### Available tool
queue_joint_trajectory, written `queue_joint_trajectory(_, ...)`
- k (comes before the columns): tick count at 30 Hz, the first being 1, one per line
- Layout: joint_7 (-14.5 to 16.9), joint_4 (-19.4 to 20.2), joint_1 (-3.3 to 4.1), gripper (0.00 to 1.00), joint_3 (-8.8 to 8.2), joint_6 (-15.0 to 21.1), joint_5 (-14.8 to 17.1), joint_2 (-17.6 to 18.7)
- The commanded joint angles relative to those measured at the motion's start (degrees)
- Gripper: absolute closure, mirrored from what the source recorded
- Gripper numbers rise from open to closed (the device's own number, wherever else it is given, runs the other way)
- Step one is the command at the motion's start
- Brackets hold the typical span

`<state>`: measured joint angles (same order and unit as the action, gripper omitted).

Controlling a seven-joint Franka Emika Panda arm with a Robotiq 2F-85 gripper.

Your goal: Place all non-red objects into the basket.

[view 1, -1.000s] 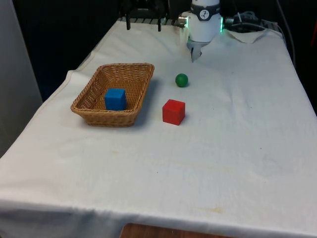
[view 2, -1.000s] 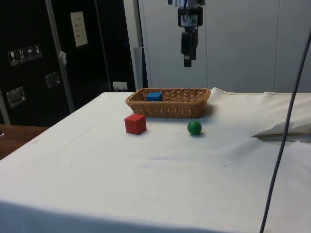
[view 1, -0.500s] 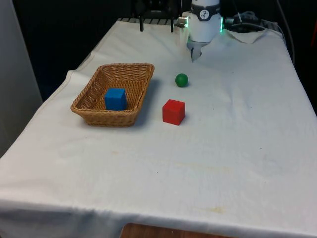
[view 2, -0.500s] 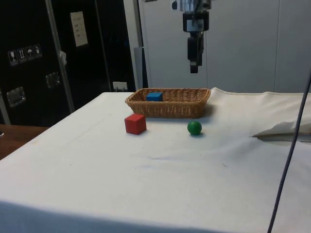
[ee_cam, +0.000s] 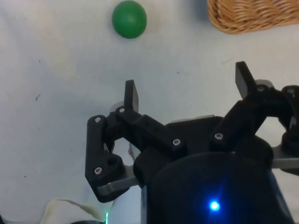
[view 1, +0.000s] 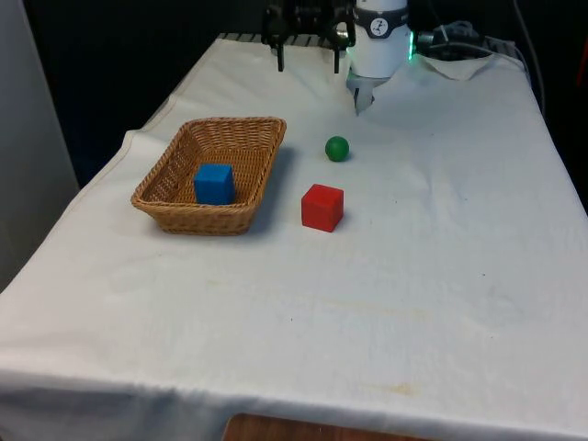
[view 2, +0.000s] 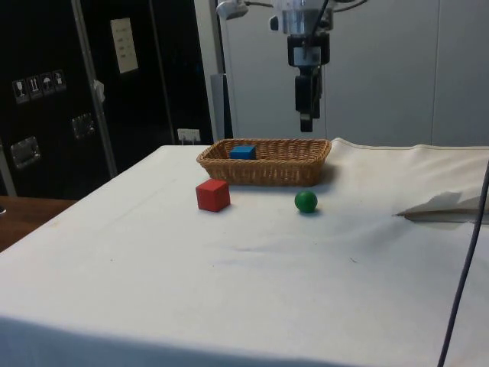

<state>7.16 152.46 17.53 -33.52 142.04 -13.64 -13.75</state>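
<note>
A green ball (view 1: 337, 148) (view 2: 306, 201) (ee_cam: 129, 18) rests on the white cloth between the wicker basket (view 1: 162, 175) (view 2: 306, 164) (ee_cam: 254, 16) and the robot's end of the table. Inside the basket lies a blue cube (view 1: 213, 183) (view 2: 242, 152). A red cube (view 1: 322, 207) (view 2: 212, 195) stands just in front of the ball. My gripper (view 1: 308, 64) (view 2: 307, 122) (ee_cam: 188, 88) hangs open and empty, high above the table, beyond the basket's far edge and the ball. Both black fingers (ee_cam: 132, 98) point down at bare cloth.
A crumpled fold of white cloth (view 1: 459, 64) (view 2: 451, 206) lies near the robot's base at the front view's right. A dark cable (view 2: 466, 252) hangs in front of the side view. Open cloth stretches from the red cube to the near edge.
My gripper has travelled towards the front view's right and sunk a little, coming closer to the spot above the green ball. The objects have not moved.
</note>
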Motion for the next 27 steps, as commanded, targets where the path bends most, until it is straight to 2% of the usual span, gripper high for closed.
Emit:
queue_joint_trajectory(1, -0.6, 0.6, 0.11, 0.00, 0.17, 1.0, 0.2, 0.1)
queue_joint_trajectory(6, -1.3, 2.5, 0.23, 0.00, 0.57, 3.2, 0.5, 0.4)
queue_joint_trajectory(8, -1.1, 2.2, 0.06, 0.00, 0.63, 2.4, 0.1, 0.3)
queue_joint_trajectory(9, -1.4, 3.2, 0.29, 0.00, 0.63, 4.0, 0.6, 0.5)
queue_joint_trajectory(14, -1.1, 5.0, 0.80, 0.00, 0.57, 7.3, 1.8, 1.5)
queue_joint_trajectory(15, -1.5, 4.8, 0.17, 0.00, 0.74, 6.2, 0.6, 1.2)
queue_joint_trajectory(16, -1.1, 5.3, 0.92, 0.00, 0.57, 7.9, 2.2, 1.9)
queue_joint_trajectory(19, -0.7, 5.8, 1.20, 0.00, 0.86, 9.5, 3.4, 2.9)
queue_joint_trajectory(20, -0.6, 5.9, 1.55, 0.00, 1.38, 10.5, 4.6, 4.0)
queue_joint_trajectory(21, -0.5, 5.9, 1.66, 0.00, 1.60, 10.9, 5.3, 4.5)
queue_joint_trajectory(22, -1.0, 5.6, 0.86, 0.00, 1.72, 10.2, 3.8, 4.5)
queue_joint_trajectory(23, -0.5, 5.9, 1.72, 0.00, 1.89, 11.3, 5.8, 5.0)
queue_joint_trajectory(27, -0.1, 6.0, 1.89, 0.00, 3.27, 12.8, 8.3, 7.0)
